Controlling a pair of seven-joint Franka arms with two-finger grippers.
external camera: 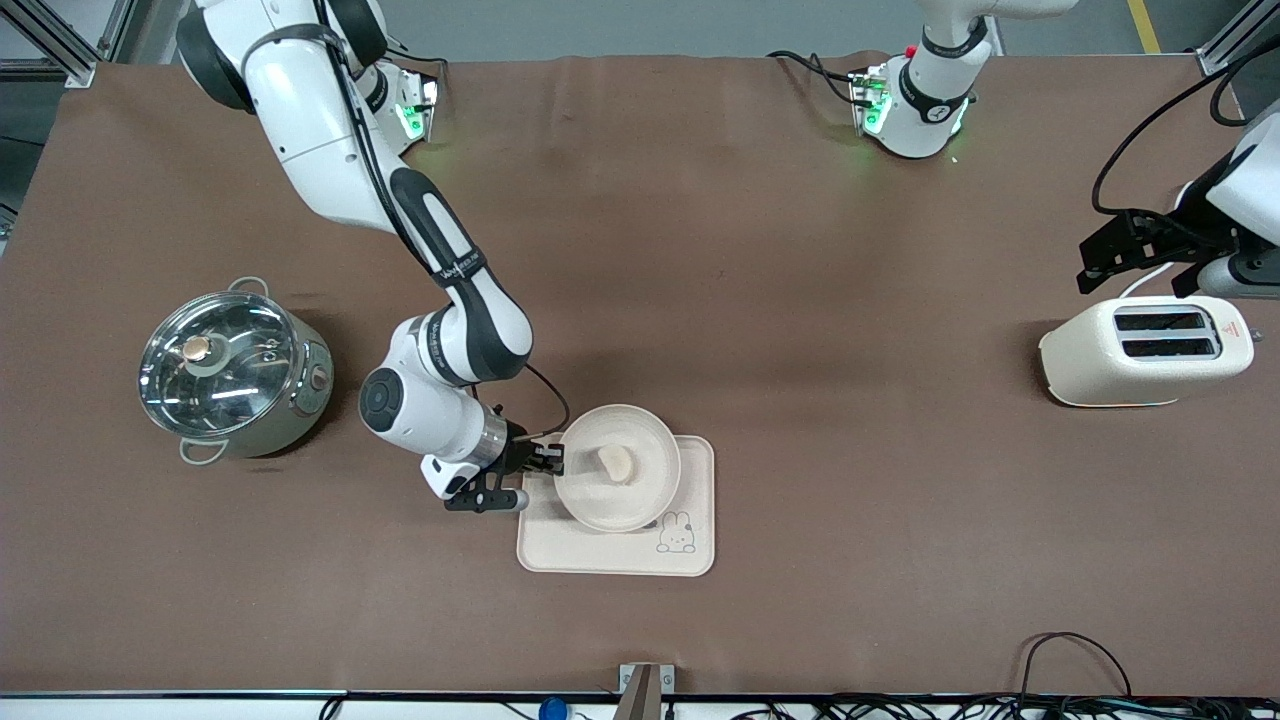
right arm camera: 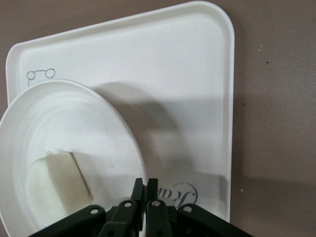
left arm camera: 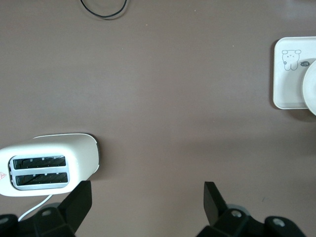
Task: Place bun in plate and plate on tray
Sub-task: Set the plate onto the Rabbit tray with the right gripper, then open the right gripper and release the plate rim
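Note:
The round cream-white plate (external camera: 640,500) hangs over the end of the rectangular tray (external camera: 690,560) that lies farther from the front camera, its rim reaching past that edge. In the right wrist view the plate (right arm camera: 74,113) casts a shadow on the tray (right arm camera: 187,74); I cannot tell whether they touch. The small pale bun (external camera: 617,462) lies in the plate, also seen as the bun (right arm camera: 57,180). My right gripper (external camera: 550,458) is shut on the plate's rim at the side toward the right arm's end. My left gripper (left arm camera: 148,192) waits open and empty above the table beside the toaster.
A cream toaster (external camera: 1145,350) stands at the left arm's end of the table, under the left gripper (external camera: 1140,262). A steel pot with a glass lid (external camera: 235,370) stands at the right arm's end. Cables lie along the table's near edge.

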